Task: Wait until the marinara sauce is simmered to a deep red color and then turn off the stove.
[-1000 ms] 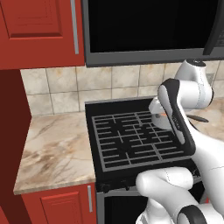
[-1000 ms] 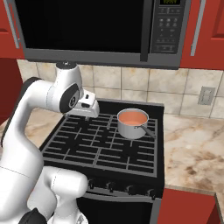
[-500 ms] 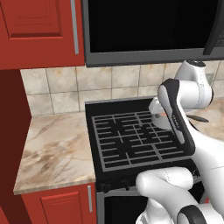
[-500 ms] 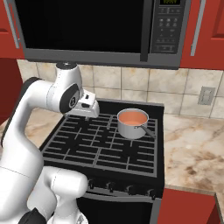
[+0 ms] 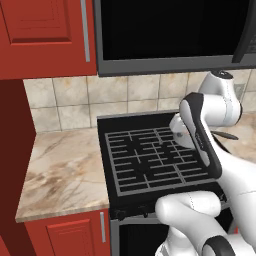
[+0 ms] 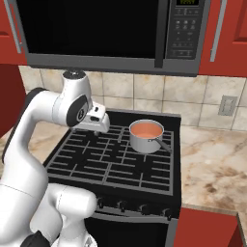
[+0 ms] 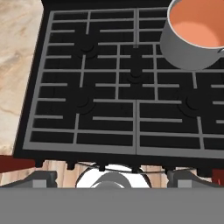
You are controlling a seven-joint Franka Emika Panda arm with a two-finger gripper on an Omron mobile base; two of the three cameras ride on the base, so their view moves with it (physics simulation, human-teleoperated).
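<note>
Look at the marinara sauce [image 6: 146, 129] first: it sits flat and smooth in the small grey saucepan [image 6: 144, 141] on the back right burner of the stove [image 6: 116, 161], and from the hand view the sauce [image 7: 197, 22] reads as a pale orange-red, not deep red. So by my reading you're in the waiting part of the job, nothing to switch off just yet.

The pan's handle [image 6: 163, 143] sticks out toward the front right, clear of everything. You shouldn't need to touch pan or sauce at all; liquid like that would slosh if nudged, so keep the arm off it.

What you will take hold of is a knob. The row of small dark knobs [image 6: 141, 208] runs along the stove's front edge, above the oven door. They look stiff, small and smooth, likely slippery for a two-finger pinch, so plan to straddle one squarely across its width and turn it. Which knob feeds the back right burner can't be told from here.

Your gripper [image 6: 98, 126] hovers over the back left part of the black grates [image 5: 150, 159], well apart from the saucepan, its jaws spread wide and holding nothing. The knobs are low and toward you from where it hangs.
</note>
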